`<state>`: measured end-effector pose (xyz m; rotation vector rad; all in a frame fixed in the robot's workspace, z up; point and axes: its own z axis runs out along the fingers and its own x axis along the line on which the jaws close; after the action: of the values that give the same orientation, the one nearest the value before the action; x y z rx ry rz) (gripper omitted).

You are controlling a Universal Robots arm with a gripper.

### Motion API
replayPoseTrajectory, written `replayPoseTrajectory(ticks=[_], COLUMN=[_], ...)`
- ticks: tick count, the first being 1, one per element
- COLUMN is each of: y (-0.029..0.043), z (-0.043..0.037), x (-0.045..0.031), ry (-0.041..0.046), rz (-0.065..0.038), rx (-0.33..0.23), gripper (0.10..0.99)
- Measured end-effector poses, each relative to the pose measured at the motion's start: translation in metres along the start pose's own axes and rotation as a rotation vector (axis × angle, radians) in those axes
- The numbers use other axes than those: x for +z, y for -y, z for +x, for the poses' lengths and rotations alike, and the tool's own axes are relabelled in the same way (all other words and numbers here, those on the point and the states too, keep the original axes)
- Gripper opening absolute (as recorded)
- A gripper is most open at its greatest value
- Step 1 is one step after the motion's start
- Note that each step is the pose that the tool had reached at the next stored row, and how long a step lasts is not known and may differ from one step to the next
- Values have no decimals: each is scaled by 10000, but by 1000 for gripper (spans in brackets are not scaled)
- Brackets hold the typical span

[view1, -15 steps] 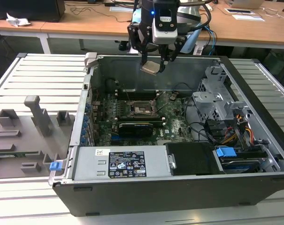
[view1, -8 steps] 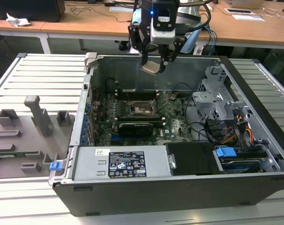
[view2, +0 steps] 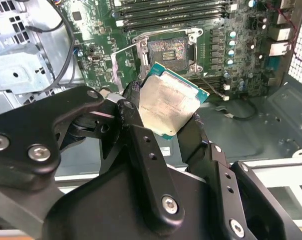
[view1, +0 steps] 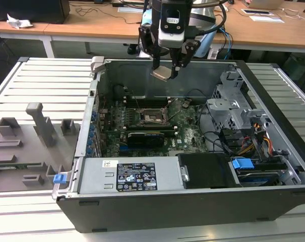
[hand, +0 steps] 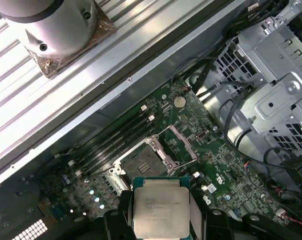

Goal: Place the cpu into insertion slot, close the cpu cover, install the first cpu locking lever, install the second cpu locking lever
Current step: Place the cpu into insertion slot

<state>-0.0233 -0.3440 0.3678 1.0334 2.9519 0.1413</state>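
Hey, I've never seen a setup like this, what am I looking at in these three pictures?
This is a robot arm working over an open computer case on a slatted metal table. The exterior view is taken from off the arm; both wrist views come from cameras riding on the arm. Its gripper, a black claw, is shut on the cpu, a flat silvery square chip, held in the air above the green circuit board. On that board the insertion slot lies bare, with the cpu cover standing open beside it.
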Motion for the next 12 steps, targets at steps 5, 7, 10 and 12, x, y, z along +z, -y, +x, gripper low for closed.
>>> replayPoseTrajectory(ticks=[5,7,10,12], y=[0,0,0,0], z=[0,0,0,0], x=[2,2,4,4], ry=[53,71,110,125], rz=[-12,-16,-24,-28], rx=[604,793,1236,1410], gripper=[541,541,541,541])
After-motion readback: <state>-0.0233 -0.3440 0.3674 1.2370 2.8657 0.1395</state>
